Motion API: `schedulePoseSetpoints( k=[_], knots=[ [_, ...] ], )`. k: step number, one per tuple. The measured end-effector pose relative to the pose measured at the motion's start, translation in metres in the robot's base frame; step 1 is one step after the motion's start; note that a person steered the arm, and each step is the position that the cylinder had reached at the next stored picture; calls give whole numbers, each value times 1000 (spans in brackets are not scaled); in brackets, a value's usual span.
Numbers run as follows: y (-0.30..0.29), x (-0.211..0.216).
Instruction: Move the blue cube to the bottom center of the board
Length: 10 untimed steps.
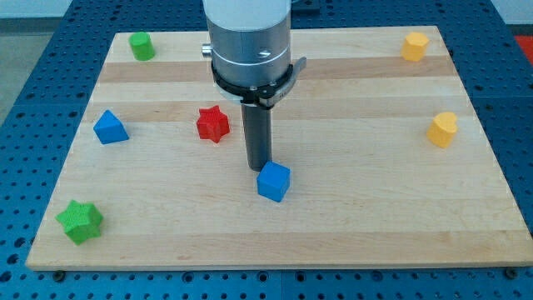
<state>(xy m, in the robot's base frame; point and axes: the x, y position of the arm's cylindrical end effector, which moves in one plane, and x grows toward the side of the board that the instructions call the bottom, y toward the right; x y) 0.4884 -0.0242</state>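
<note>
Presently my tip [259, 169], a plain dark rod end without jaws, touches the matte blue cube [273, 182] at its eleven o'clock; cube sits just below centre on the pale striped wooden board [350, 225].

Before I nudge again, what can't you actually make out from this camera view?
- Whether my tip touches the blue cube: from this angle they sit too close to tell.
- The arm above the grey collar: cut off by the view's top edge.
- Exact shape of the green block at top left: too small.
</note>
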Motion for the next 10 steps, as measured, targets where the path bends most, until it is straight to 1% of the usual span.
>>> schedulePoseSetpoints(
  k=[1,5,7,8,10],
  knots=[
    [5,0],
    [61,0],
    [58,0],
    [44,0],
    [34,13]
  ],
)
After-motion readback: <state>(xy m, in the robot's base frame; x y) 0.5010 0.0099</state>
